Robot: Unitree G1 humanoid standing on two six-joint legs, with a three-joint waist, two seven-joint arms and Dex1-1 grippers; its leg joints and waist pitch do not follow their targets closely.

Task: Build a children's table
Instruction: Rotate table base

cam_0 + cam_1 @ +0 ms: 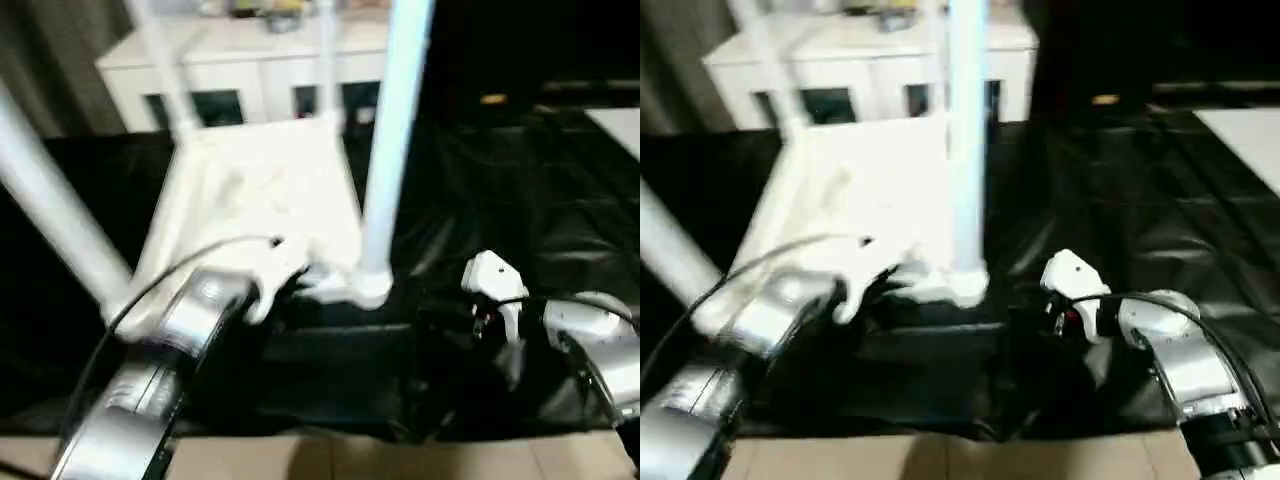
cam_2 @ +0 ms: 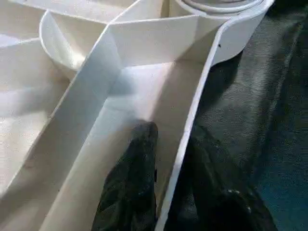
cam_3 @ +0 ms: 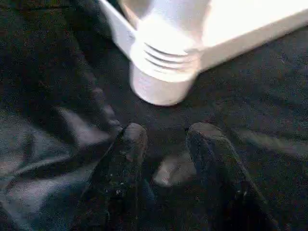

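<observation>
Table top (image 1: pixel 260 190) inverted, legs seated – left pincer (image 2: pixel 166 163) clamped astride its rim; right pincer (image 3: pixel 166 139) apart, empty – next: flip upright, two-handed

Smooth white plastic table top (image 1: pixel 262 190), glossy tapered legs (image 1: pixel 392 150), crinkled shiny black sheeting (image 1: pixel 520 190), brushed silver forearms (image 1: pixel 1185 365)

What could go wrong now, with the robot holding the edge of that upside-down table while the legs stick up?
The left gripper pinches only the thin rim of the table top, one finger inside, one outside, so it might slip off. Pulling there could rock the tall legs loose. The black cover is wrinkled, so the top may snag as it slides.
</observation>
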